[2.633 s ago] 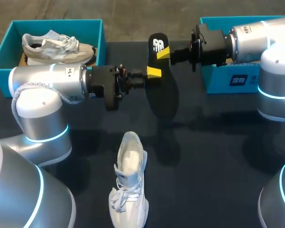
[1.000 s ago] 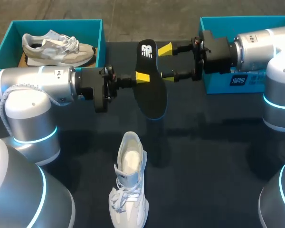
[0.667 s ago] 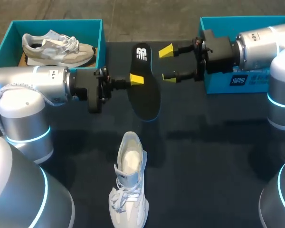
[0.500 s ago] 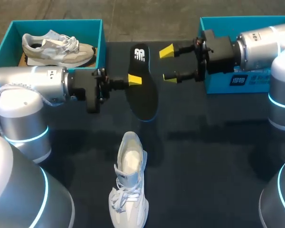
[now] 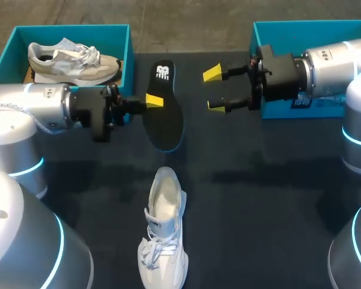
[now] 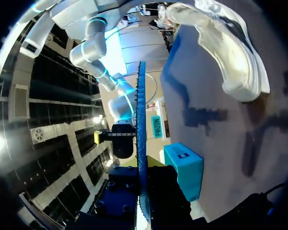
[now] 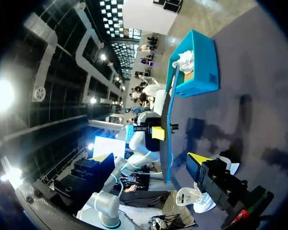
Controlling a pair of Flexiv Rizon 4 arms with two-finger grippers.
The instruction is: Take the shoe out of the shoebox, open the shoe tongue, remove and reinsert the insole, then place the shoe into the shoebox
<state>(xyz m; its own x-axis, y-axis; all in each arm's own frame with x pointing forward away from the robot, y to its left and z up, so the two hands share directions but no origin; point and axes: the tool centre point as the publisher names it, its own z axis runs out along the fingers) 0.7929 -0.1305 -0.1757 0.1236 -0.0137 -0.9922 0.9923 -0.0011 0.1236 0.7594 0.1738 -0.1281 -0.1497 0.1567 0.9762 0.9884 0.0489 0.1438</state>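
The black insole (image 5: 163, 111) hangs above the table with my left gripper (image 5: 153, 100) shut on its edge. In the left wrist view the insole (image 6: 141, 124) shows edge-on, clamped in that gripper (image 6: 141, 175). My right gripper (image 5: 213, 89) stands open to the right of the insole, apart from it, in front of the right shoebox (image 5: 301, 29). From the right wrist view its open gripper (image 7: 149, 159) faces the insole (image 7: 170, 120). The white shoe (image 5: 163, 232) lies on the table near the front, its opening towards the insole and its toe towards the front edge.
A teal shoebox (image 5: 6, 60) at the back left holds a second, grey-and-white shoe (image 5: 72, 59). The other teal shoebox stands at the back right, behind my right arm. Dark tabletop (image 5: 265, 198) lies between the white shoe and the right side.
My right gripper has let go of the insole's top and opened. My left arm has carried the insole leftward, away from the right gripper. The white shoe has not moved.
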